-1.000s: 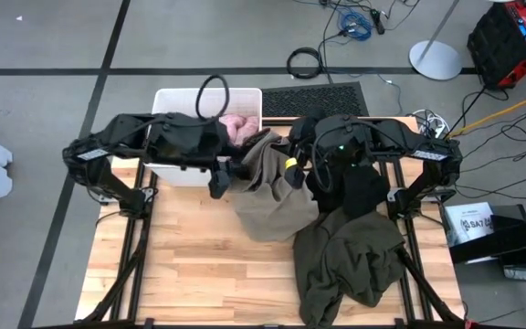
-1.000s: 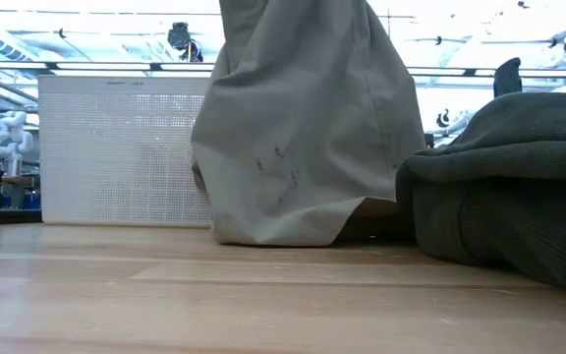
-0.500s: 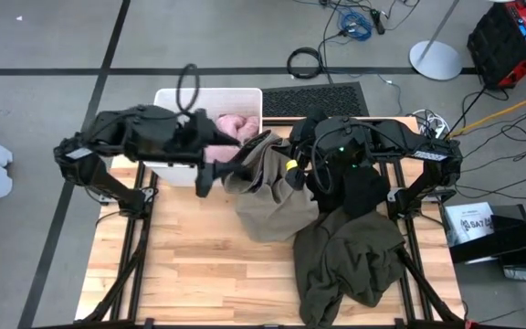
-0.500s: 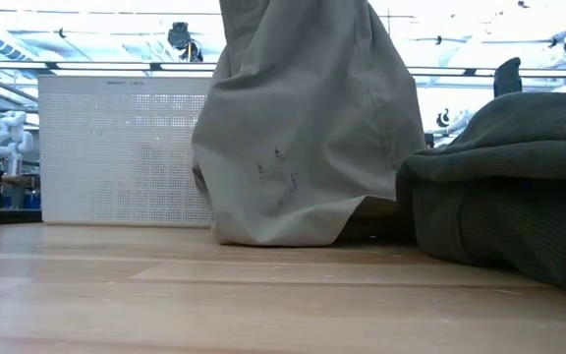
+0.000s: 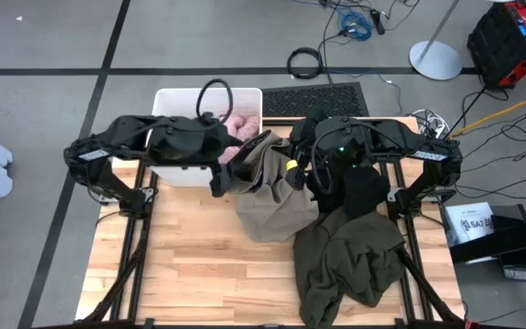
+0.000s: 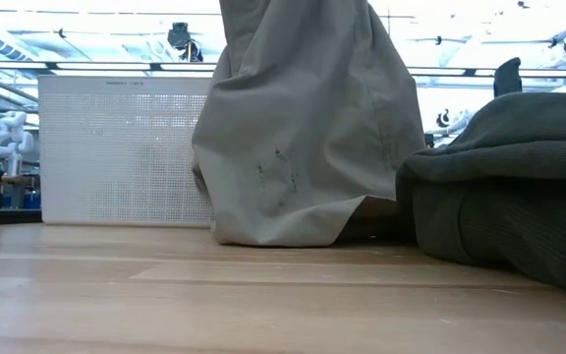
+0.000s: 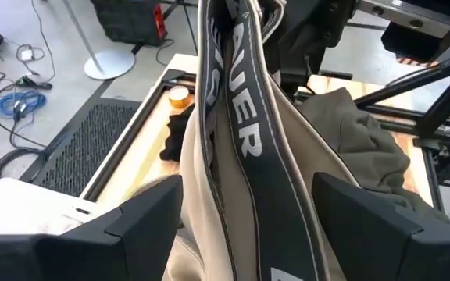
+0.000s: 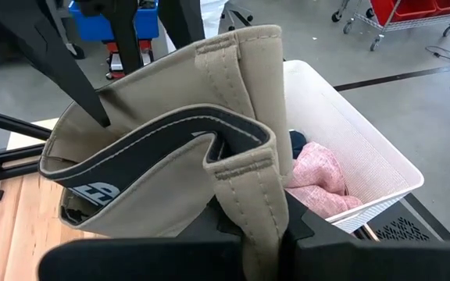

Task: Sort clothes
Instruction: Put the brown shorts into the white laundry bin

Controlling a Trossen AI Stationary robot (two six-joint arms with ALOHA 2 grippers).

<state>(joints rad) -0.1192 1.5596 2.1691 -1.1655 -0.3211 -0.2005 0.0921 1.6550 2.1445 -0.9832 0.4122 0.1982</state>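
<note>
A tan khaki garment (image 5: 268,196) hangs over the table's middle, with my right gripper (image 5: 292,174) shut on its waistband. My left gripper (image 5: 222,175) is at the garment's left edge, by the white bin (image 5: 176,100). It is open, one finger on each side of the grey-lined waistband (image 7: 241,117); whether they touch it I cannot tell. Pink (image 5: 236,125) and navy (image 8: 297,143) clothes lie in the bin. A dark olive garment (image 5: 350,256) lies heaped on the table's right front. A black one (image 5: 365,190) lies under my right arm. My right gripper pinches a folded part of the tan garment's waistband (image 8: 244,195) between its two fingers, several layers thick. The fingers come from the table's right, slanting down. The garment hangs below them, and its lower end (image 6: 273,231) rests on the table.
The white perforated bin (image 6: 116,147) stands at the table's far left, just behind the hanging garment. Bare wooden table (image 5: 199,265) lies at the near left. The olive heap (image 6: 509,187) fills the right front. Cables and a floor mat lie beyond the far edge.
My left gripper drew back toward the table's left edge, away from the tan garment, then came back to the garment's left edge. The garment still hangs as before, with its lower end on the table.
</note>
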